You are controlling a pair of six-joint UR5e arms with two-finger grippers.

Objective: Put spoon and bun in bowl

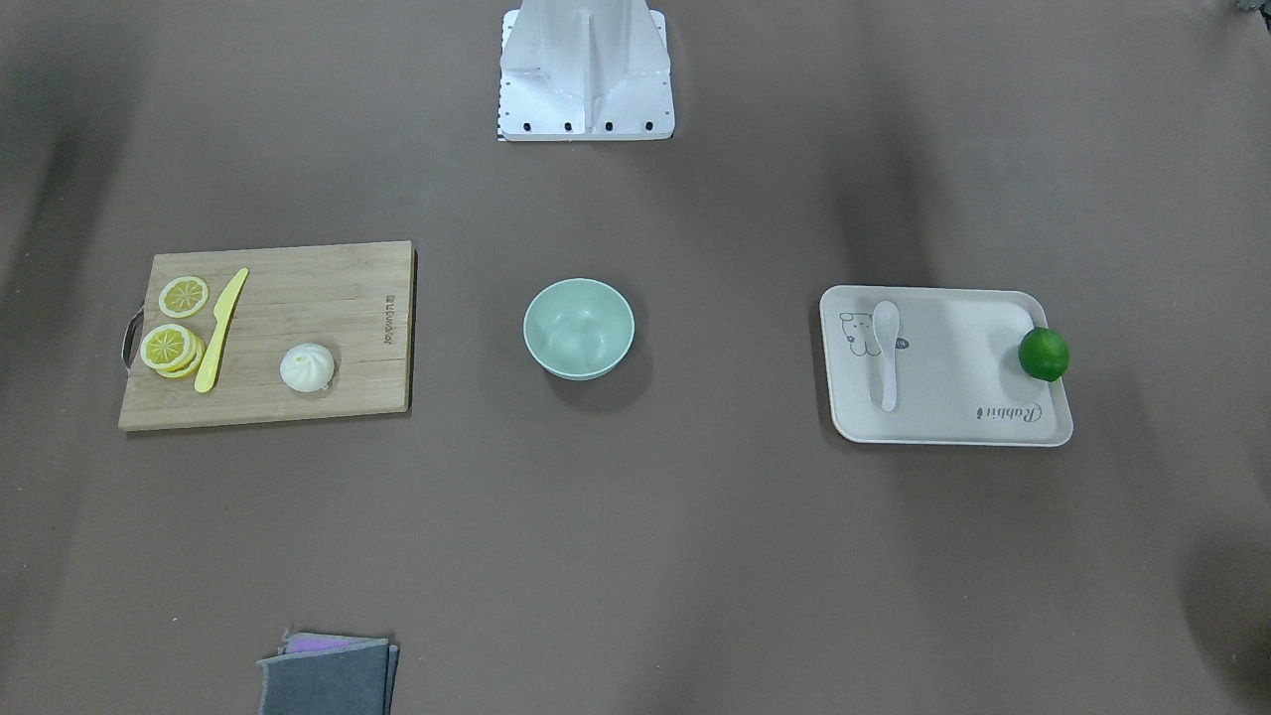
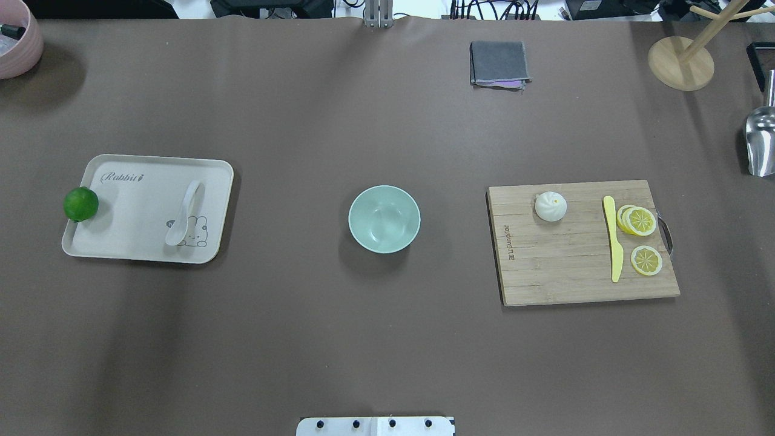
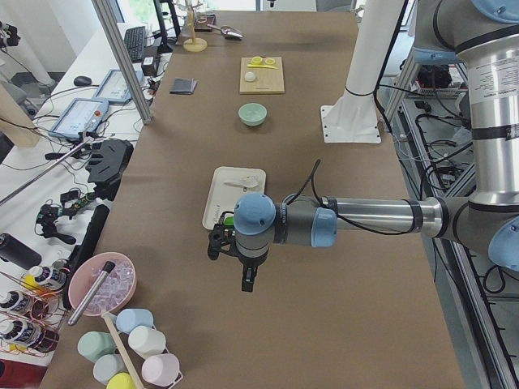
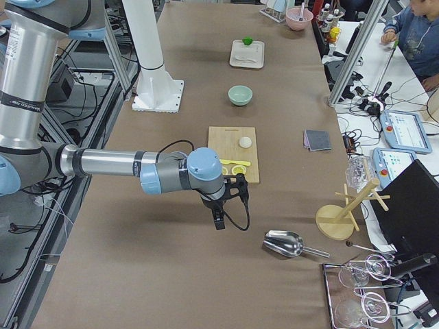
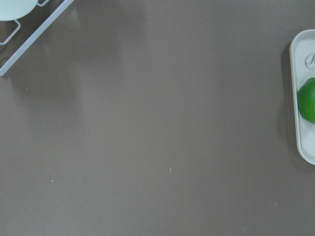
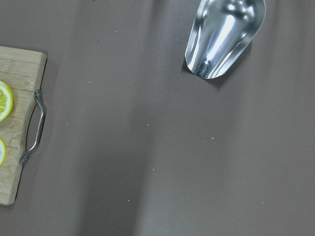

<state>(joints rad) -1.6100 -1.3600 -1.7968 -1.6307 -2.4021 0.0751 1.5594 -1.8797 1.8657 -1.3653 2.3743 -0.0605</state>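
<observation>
The white spoon (image 1: 886, 362) lies on a beige tray (image 1: 953, 397), scoop toward the robot; it also shows in the overhead view (image 2: 184, 212). The white pleated bun (image 1: 307, 367) sits on a wooden cutting board (image 1: 298, 298). The mint-green bowl (image 1: 579, 328) stands empty in the middle of the table. My left gripper (image 3: 246, 279) hangs above bare table beyond the tray's lime end. My right gripper (image 4: 218, 221) hangs above bare table beyond the board's handle end. Both show only in the side views, so I cannot tell whether they are open or shut.
A green lime (image 1: 1044, 354) sits on the tray's edge. A yellow knife (image 1: 220, 330) and lemon slices (image 1: 184, 296) lie on the board. A folded grey cloth (image 2: 499, 63), a metal scoop (image 2: 760, 142), a wooden stand (image 2: 681, 60) and a pink bowl (image 2: 18, 42) line the table's far side and ends.
</observation>
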